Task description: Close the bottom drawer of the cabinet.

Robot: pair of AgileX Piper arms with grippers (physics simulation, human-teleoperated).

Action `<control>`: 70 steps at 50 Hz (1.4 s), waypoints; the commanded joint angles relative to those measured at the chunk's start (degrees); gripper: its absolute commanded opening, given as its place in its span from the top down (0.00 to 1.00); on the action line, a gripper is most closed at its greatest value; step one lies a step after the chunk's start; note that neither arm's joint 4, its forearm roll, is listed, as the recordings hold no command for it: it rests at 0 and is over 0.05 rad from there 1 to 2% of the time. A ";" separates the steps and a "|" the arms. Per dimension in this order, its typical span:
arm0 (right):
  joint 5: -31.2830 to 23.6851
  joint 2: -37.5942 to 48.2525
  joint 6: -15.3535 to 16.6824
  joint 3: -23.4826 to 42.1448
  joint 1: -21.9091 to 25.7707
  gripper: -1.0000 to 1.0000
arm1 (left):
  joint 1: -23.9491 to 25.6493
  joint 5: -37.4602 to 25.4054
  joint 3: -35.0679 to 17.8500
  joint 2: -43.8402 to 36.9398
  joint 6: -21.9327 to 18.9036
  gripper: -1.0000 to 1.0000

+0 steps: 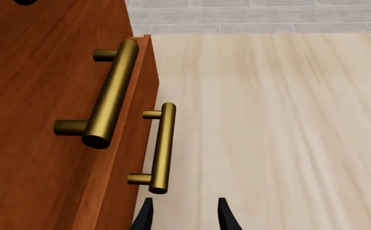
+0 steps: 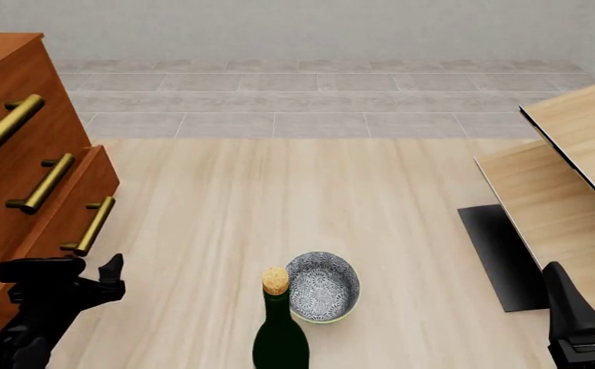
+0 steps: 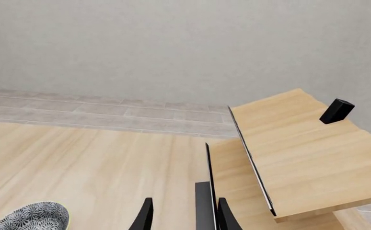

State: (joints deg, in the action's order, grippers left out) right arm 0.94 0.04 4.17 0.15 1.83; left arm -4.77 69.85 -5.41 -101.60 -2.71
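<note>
The reddish-brown cabinet (image 2: 11,115) stands at the left edge of the front view. Its bottom drawer (image 2: 69,223) stands a little out from the two above; its brass bar handle (image 2: 94,225) is the lowest. My left gripper (image 2: 91,273) is open and empty, just in front of and below that handle. In the left wrist view the open fingertips (image 1: 148,213) sit right under the bottom drawer's handle (image 1: 163,146), apart from it; the middle drawer's handle (image 1: 112,96) is nearer the camera. My right gripper (image 2: 573,307) is open and empty at the far right.
A dark green corked bottle (image 2: 280,330) and a patterned bowl (image 2: 324,286) stand at the front middle of the pale table (image 2: 277,200). A stepped light-wood shelf (image 2: 574,169) and a black panel (image 2: 497,254) stand at the right, close to my right gripper (image 3: 184,215).
</note>
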 commanded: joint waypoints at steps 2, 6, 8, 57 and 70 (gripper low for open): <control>0.02 0.00 0.02 0.00 -0.06 0.00 | -3.24 0.05 -0.18 -0.42 -0.34 0.00; 0.02 0.00 0.01 0.01 -0.09 0.00 | -3.99 0.05 -0.45 -0.78 -0.46 0.00; 0.06 0.00 0.07 -0.01 -0.08 0.00 | -4.25 0.05 -0.44 -0.82 -0.36 0.00; 0.00 0.00 -0.28 -0.02 -0.12 0.00 | -10.50 0.04 -1.83 -3.23 -1.70 0.00; -0.04 0.00 -0.27 0.00 -0.13 0.00 | -11.35 0.04 -2.07 -3.60 -2.10 0.00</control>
State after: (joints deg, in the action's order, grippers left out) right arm 0.90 0.04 3.90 0.16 1.72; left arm -12.66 69.90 -7.43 -104.23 -4.67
